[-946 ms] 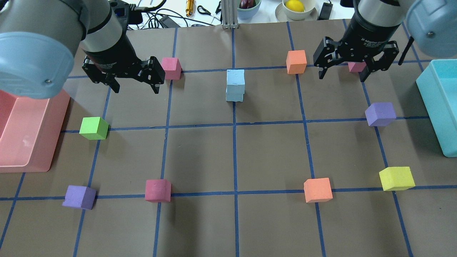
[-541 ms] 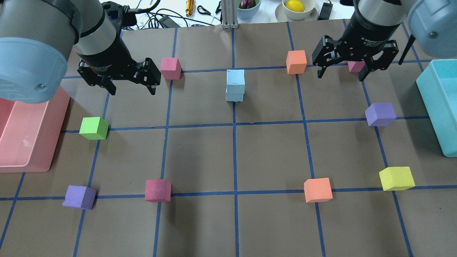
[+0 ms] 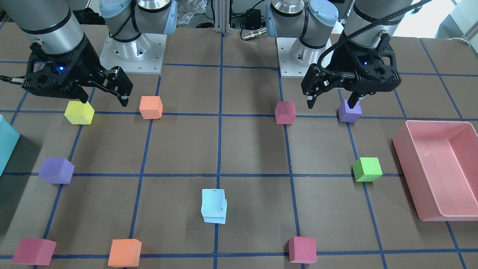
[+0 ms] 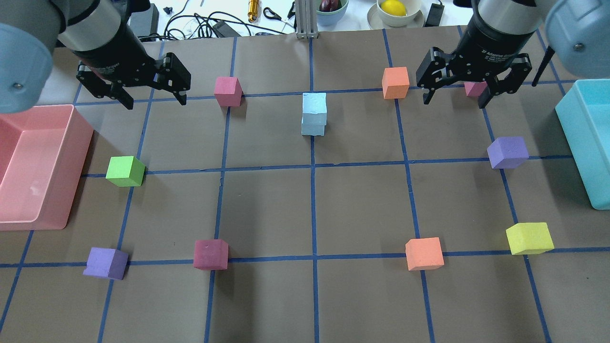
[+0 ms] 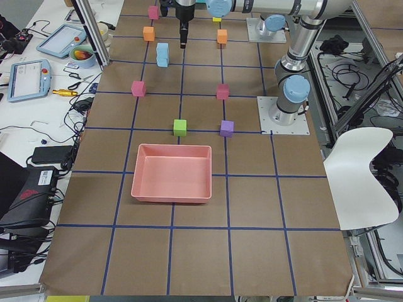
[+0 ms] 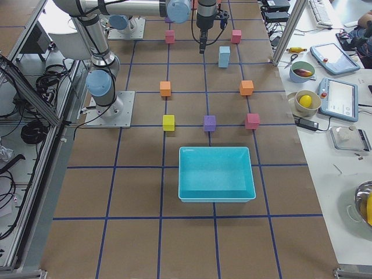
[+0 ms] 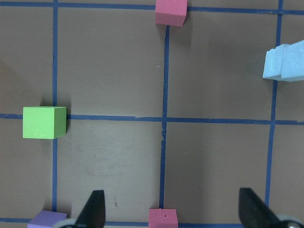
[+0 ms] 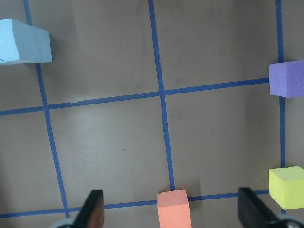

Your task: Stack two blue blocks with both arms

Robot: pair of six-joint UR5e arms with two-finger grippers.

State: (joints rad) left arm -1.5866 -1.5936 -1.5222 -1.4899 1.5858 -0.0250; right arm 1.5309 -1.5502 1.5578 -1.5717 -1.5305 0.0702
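The two pale blue blocks [image 4: 314, 114] stand stacked one on the other, slightly offset, on the centre grid line at the far middle of the table. They also show in the front view [image 3: 214, 205]. My left gripper [image 4: 156, 104] hangs open and empty well to the left of the stack, above the mat. My right gripper [image 4: 453, 103] hangs open and empty well to the right of it. The stack shows at the upper right edge of the left wrist view [image 7: 285, 61] and at the upper left edge of the right wrist view [image 8: 23, 42].
A pink bin [image 4: 47, 209] sits at the left edge and a teal bin [image 4: 584, 143] at the right edge. Loose cubes lie around: green [image 4: 125, 171], pink [image 4: 228, 91], orange [image 4: 395, 82], purple [image 4: 507, 152], yellow [image 4: 529, 237] and several more near the front.
My left arm has drawn back to the left and toward the far edge, away from the stack. My right gripper has barely moved. The stack stands as before.
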